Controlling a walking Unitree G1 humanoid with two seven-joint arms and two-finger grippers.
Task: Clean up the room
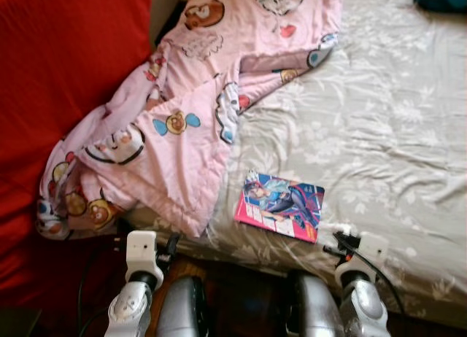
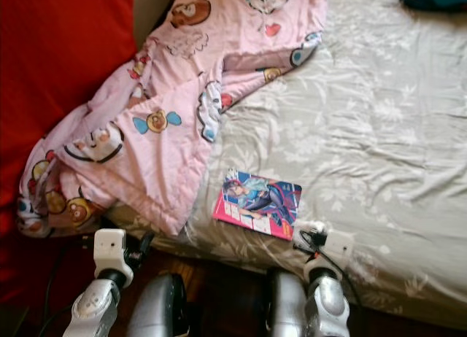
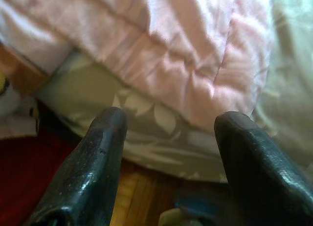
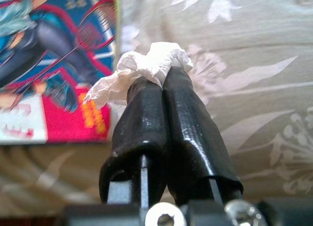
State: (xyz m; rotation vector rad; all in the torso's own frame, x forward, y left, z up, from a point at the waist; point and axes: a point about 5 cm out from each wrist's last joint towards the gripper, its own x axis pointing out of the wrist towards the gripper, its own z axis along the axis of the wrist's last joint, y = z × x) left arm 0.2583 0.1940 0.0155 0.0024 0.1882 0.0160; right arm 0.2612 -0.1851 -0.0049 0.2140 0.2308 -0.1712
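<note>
Left eye view first: a bed (image 1: 394,111) under a grey leaf-print sheet, a pink cartoon-print quilt (image 1: 182,125) heaped over its left side and spilling off the near-left corner against a red sofa (image 1: 66,74). A comic book (image 1: 280,206) with a bright pink and blue cover lies flat near the bed's front edge, just right of the quilt's hanging corner. A blue item sits at the far right corner, too cropped to name. Both silver arms rise from below: the left one stands off the bed's front edge under the quilt, the right one reaches over the front edge just beside the comic.

Left wrist view: the left pincer (image 3: 171,152) is spread wide, nothing between its fingers, pointing at the bed's edge where the pink quilt folds over the sheet, wooden floor (image 3: 132,196) beneath.

Right wrist view: the right pincer (image 4: 164,89) is clamped together on a crumpled white tissue (image 4: 142,69), held above the sheet right next to the comic's corner.
</note>
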